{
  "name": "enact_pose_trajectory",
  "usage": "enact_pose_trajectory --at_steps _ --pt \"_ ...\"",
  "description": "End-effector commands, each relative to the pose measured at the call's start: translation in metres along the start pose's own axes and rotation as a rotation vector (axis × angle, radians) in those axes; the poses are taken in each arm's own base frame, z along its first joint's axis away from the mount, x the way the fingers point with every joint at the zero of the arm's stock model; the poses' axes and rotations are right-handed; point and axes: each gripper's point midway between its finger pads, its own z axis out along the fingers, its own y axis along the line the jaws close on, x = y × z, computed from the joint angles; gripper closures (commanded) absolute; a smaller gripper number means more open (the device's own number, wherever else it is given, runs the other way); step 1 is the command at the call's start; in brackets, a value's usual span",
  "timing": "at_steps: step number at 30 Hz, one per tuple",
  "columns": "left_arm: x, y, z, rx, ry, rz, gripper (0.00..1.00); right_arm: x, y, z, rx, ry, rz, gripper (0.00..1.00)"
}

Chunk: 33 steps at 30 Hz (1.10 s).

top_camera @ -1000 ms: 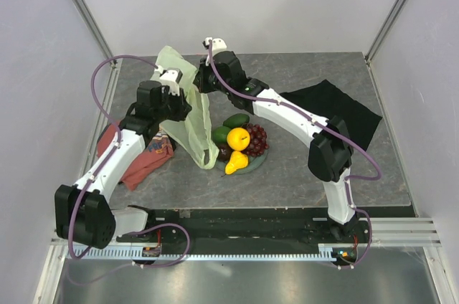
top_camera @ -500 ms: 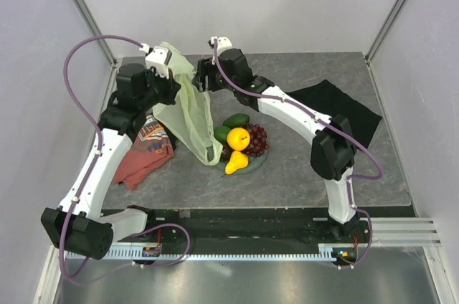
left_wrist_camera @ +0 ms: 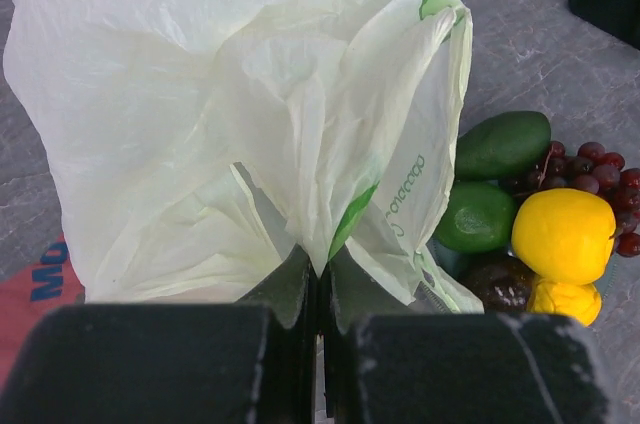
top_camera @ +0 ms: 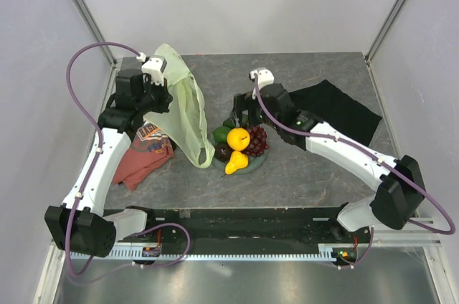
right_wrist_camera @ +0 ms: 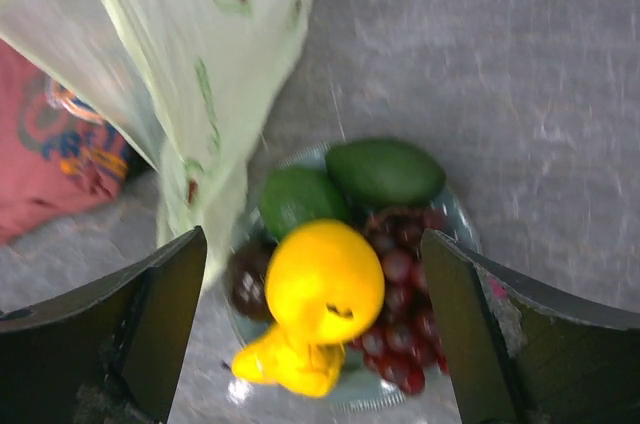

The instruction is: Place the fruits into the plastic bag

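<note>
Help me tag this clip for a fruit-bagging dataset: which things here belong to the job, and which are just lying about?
Belongs to the job:
plastic bag
round yellow-orange fruit
yellow pear
dark green oval fruit
lighter green fruit
dark plum
grape bunch

Just lying about:
grey-green plate under the fruit
red printed T-shirt
black cloth

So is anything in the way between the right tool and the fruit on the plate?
Nothing visible. The right tool hangs open over the fruits on the plate, the round yellow one straight below. The plastic bag, pinched in the left tool, hangs off to one side.
</note>
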Motion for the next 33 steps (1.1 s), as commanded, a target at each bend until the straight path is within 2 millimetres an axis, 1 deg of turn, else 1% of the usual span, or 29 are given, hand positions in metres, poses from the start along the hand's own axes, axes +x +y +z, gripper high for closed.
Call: enact_pose_trajectory --at_steps 1,3,4,6,10,12,13,15,16,17,26,33 --pt "-0.010 0.004 -0.007 -0.017 -0.039 0.032 0.98 0.071 -0.006 -0.006 0.064 0.120 -0.034 0.03" --pt "-0.012 0.002 -0.009 -0.009 -0.046 0.031 0.98 0.081 -0.008 -0.012 0.101 0.123 -0.056 0.02" --pt "-0.011 0.002 -0.008 -0.008 -0.044 0.027 0.99 0.082 -0.009 -0.013 0.108 0.123 -0.046 0.02" --pt "-0.011 0.000 -0.007 0.002 -0.043 0.027 0.98 0.081 -0.009 -0.015 0.111 0.115 -0.033 0.02" --pt "-0.010 -0.003 -0.006 0.019 -0.037 0.020 0.99 0.076 -0.005 -0.013 0.101 0.097 -0.012 0.02" --pt "-0.010 -0.005 -0.005 0.033 -0.036 0.016 0.99 0.078 -0.004 -0.007 0.101 0.105 -0.018 0.02" --pt "-0.009 -0.006 -0.004 0.037 -0.033 0.012 0.99 0.083 -0.005 -0.001 0.109 0.121 -0.023 0.02" --pt "-0.008 -0.006 -0.003 0.042 -0.030 0.012 0.98 0.086 -0.004 0.004 0.109 0.131 -0.025 0.02" --pt "-0.007 -0.006 -0.002 0.042 -0.024 0.010 0.99 0.090 -0.002 0.008 0.099 0.143 -0.024 0.02" --pt "-0.008 -0.006 -0.003 0.042 -0.027 0.012 0.98 0.089 -0.001 0.009 0.092 0.142 -0.021 0.02" --pt "-0.009 -0.006 -0.004 0.046 -0.033 0.007 0.98 0.103 0.007 0.020 0.048 0.163 -0.018 0.05" --pt "-0.007 -0.005 -0.002 0.048 -0.026 0.004 0.98 0.109 0.004 0.030 0.069 0.182 -0.022 0.05"
